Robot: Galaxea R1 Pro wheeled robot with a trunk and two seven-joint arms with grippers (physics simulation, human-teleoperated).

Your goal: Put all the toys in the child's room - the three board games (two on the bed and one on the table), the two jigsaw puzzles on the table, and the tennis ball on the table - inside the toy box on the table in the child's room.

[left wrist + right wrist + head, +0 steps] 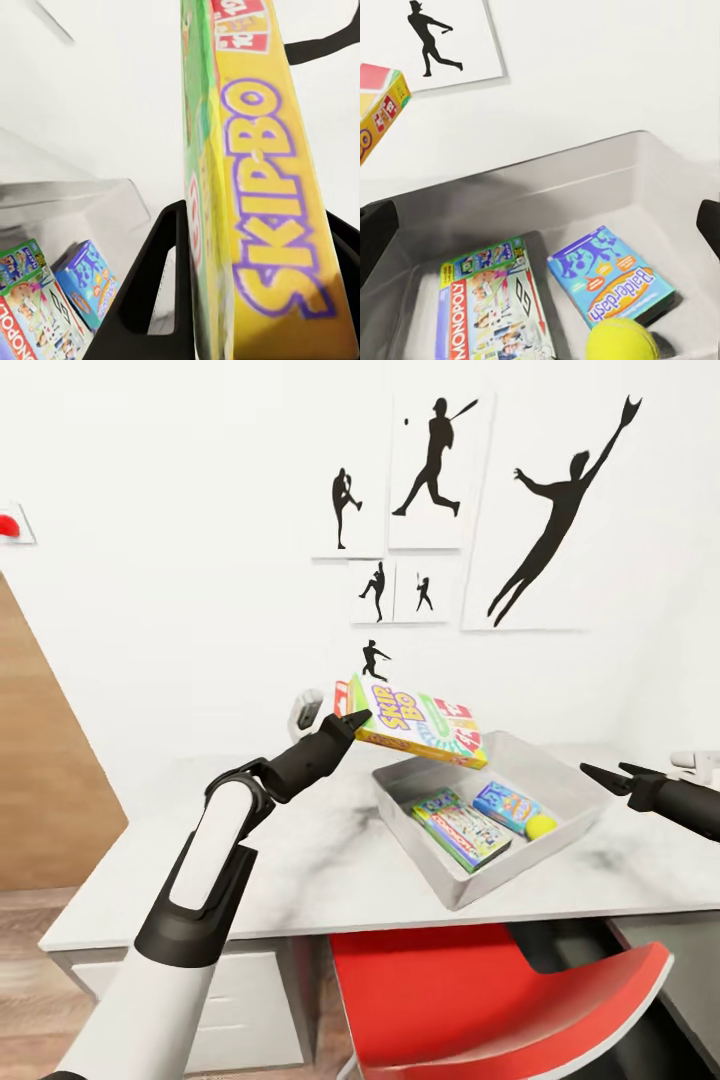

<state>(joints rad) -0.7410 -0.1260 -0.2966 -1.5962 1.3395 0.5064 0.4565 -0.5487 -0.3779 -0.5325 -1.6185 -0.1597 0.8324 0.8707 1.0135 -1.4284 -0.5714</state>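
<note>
Three toys are lying inside the toy box (pixel 575 815), which is sitting on the pale surface (pixel 300 860) at about 4 o'clock from the centre of the head view. One is the green-edged board game (pixel 462 830) with the word Monopoly on its cover, lying flat on the tray floor. Just beside it, toward 3 o'clock, the smaller blue board game (pixel 507 805) is lying flat too. The tennis ball (pixel 541 826) is resting close to the blue box, toward 4 o'clock from it, near the tray wall.

One more game, the yellow-orange board game (pixel 420 722) with the name Skip-Bo, is being carried in the air above the 10 o'clock corner of the tray, and it is tilting down toward 4 o'clock. The left tool (pixel 355 718) is gripping this box at its 9 o'clock end; in the left wrist view its black fingers (pixel 154 281) are standing on both sides of the box, pressing on it.

The right tool (pixel 612 772) is hanging in the air at 3 o'clock of the tray, apart from its rim, and is pointing toward 9 o'clock. Its two fingers are standing wide from each other and are gripping nothing.

A red chair (pixel 480 1000) is standing under the surface at 6 o'clock. Black baseball player silhouettes (pixel 560 510) are hanging on the white wall at 12 o'clock
</note>
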